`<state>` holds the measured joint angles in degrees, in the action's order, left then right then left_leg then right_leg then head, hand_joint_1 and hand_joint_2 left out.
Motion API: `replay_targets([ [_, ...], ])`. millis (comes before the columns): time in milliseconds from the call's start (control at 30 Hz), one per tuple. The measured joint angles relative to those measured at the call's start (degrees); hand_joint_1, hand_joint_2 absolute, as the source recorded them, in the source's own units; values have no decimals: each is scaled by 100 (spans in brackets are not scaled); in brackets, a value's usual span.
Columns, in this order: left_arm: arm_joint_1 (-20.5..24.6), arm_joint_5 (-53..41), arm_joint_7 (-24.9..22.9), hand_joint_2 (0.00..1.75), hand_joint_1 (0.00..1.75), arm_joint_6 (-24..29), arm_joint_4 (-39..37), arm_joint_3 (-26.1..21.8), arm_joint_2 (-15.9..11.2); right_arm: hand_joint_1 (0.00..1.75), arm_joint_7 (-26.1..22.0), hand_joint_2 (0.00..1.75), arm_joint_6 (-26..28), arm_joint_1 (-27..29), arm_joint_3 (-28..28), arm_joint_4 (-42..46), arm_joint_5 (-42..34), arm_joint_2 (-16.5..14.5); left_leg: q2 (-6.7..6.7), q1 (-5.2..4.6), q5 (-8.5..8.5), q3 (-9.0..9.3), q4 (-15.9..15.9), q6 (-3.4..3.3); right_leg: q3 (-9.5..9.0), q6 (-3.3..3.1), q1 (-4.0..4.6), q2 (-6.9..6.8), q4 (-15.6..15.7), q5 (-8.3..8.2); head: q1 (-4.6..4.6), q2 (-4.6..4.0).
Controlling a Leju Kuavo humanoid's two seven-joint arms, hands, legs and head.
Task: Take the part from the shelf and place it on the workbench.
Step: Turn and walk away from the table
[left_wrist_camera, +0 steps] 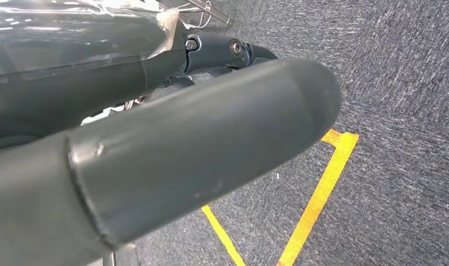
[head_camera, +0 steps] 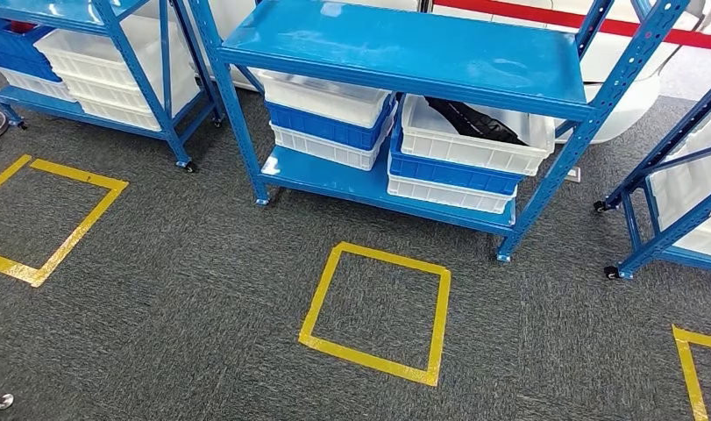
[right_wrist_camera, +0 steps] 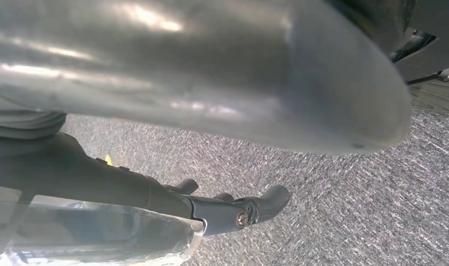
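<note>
Two robot hands, left (left_wrist_camera: 172,160) and right (right_wrist_camera: 211,83), grasp state unclear; no legible writing on shelf (head_camera: 404,53).

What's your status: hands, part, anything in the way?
Left hand and right hand hang over carpet, holding nothing. Dark part in white bin on shelf. Path clear.

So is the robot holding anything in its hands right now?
No, nothing. The left robot hand and the right robot hand both hang over the carpet, fingers loose and bare.

Warehouse storeroom, blue shelving racks (head_camera: 395,53), stacked plastic bins (head_camera: 470,145), floor tape squares (head_camera: 378,311)
</note>
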<state>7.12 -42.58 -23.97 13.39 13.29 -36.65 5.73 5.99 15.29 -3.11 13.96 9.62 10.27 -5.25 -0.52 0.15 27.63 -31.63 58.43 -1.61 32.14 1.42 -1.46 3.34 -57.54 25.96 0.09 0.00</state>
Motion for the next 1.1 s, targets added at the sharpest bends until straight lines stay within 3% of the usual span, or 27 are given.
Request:
replay_targets([
  [67, 15, -6, -1, 0, 0, -1, 1, 1, -1, 0, 13, 0, -4, 0, 1, 0, 2, -10, 9, 14, -23, 15, -45, -41, 6, 30, 12, -3, 13, -3, -1, 0],
  [133, 32, -14, -1, 0, 0, 0, 1, 2, -1, 0, 25, 0, -21, -2, 1, 0, 4, -14, 40, 54, -73, 58, -140, -101, 94, 42, 37, -99, -152, 92, 13, 0],
  [233, 28, -28, 0, 0, 0, 1, 0, 1, -1, 0, 32, 0, -47, -10, 2, 0, 11, -4, 120, 86, -95, 77, -185, -140, 583, 1, 22, -238, -1143, 549, 47, 0],
  [300, 20, -43, 1, 0, 0, 1, 0, 1, -2, 0, 33, 0, -51, -3, 3, 0, 17, 10, 159, 100, -84, 75, -180, -122, 796, 55, -17, -260, -1588, 684, 49, 0],
  [333, 16, -48, 0, 0, 0, 1, 0, 2, -1, 0, 34, 0, -52, 5, 3, 0, 18, 18, 166, 116, -75, 83, -176, -97, 731, 117, -40, -272, -1486, 611, 51, 0],
  [400, 13, -51, 0, 0, 0, 0, 0, 2, 0, 0, 35, 0, -55, 18, 3, 0, 19, 29, 171, 151, -41, 112, -156, -10, 333, 259, -102, -313, -757, 331, 60, 0],
  [433, 13, -55, -1, 0, 0, 0, 0, 2, -6, 0, 35, 0, -57, 17, 3, 0, 20, 29, 174, 151, -11, 122, -135, 51, 135, 288, -112, -320, -400, 221, 74, 0],
  [500, 14, -64, -1, 0, 0, 1, 0, 5, -18, 0, 34, 0, -61, 15, 4, 0, 22, 26, 179, 135, 34, 134, -107, 152, -49, 213, -105, -311, -82, 161, 73, 0],
  [567, 17, -75, -1, 0, 0, 1, 0, 9, -18, 0, 34, 0, -63, 21, 5, 0, 29, 22, 182, 161, 50, 149, -107, 202, -60, 74, -81, -279, -101, 176, 49, 0],
  [633, 20, -83, -1, 0, 0, 1, 0, 11, -14, 0, 34, 0, -60, 26, 6, 0, 39, 19, 164, 209, 155, 99, 42, 230, -80, -15, -73, -259, -102, 188, 43, 0],
  [667, 20, -85, -1, 0, 0, 1, 0, 11, -12, 0, 35, 0, -57, 26, 7, 0, 44, 20, 146, 219, 281, -10, 270, 241, -94, -53, -65, -253, -99, 195, 34, 0],
  [733, 14, -87, 1, 0, 0, 1, 0, 11, -9, 0, 35, 0, -51, 24, 9, 0, 51, 20, 109, 215, 606, -412, 1027, 243, -114, -111, -21, -247, -99, 222, 19, 0],
  [800, -4, -86, 1, 0, 0, 1, 0, 10, -6, 0, 35, 0, -50, 27, 12, 0, 57, 17, 97, 203, 705, -773, 1577, 218, -150, -159, 36, -236, -99, 254, 15, 0],
  [833, -13, -80, -1, 0, 0, 2, 0, 9, -4, 0, 35, 0, -50, 28, 13, 0, 60, 18, 96, 192, 590, -818, 1560, 186, -178, -181, 61, -226, -99, 271, 14, 0],
  [867, -18, -74, -2, 0, 0, 2, 0, 8, -4, 0, 35, 0, -49, 27, 14, 0, 62, 18, 94, 173, 377, -758, 1326, 136, -212, -197, 84, -214, -99, 290, 14, 0],
  [900, -19, -67, -3, 0, 0, 4, 0, 6, -4, 0, 34, 0, -47, 25, 15, 0, 66, 16, 88, 144, 130, -628, 957, 69, -243, -208, 98, -201, -96, 311, 13, 0],
  [967, -12, -61, 1, 0, 0, 11, 0, 5, -7, 0, 33, 0, -43, 12, 19, 0, 69, 3, 90, 80, -135, -369, 330, -52, -272, -191, 138, -181, -93, 357, 20, 0],
  [1000, -7, -61, 3, 0, 0, 17, 0, 6, -7, 0, 33, 0, -42, 7, 21, 0, 71, -3, 93, 52, -149, -310, 186, -87, -265, -171, 142, -175, -90, 374, 24, 0],
  [1100, -3, -61, 4, 0, 0, 29, 0, 5, -1, 0, 33, 0, -40, 7, 29, 1, 73, -10, 99, 23, -116, -230, 59, -110, -261, -87, 136, -192, -72, 414, 21, 0],
])
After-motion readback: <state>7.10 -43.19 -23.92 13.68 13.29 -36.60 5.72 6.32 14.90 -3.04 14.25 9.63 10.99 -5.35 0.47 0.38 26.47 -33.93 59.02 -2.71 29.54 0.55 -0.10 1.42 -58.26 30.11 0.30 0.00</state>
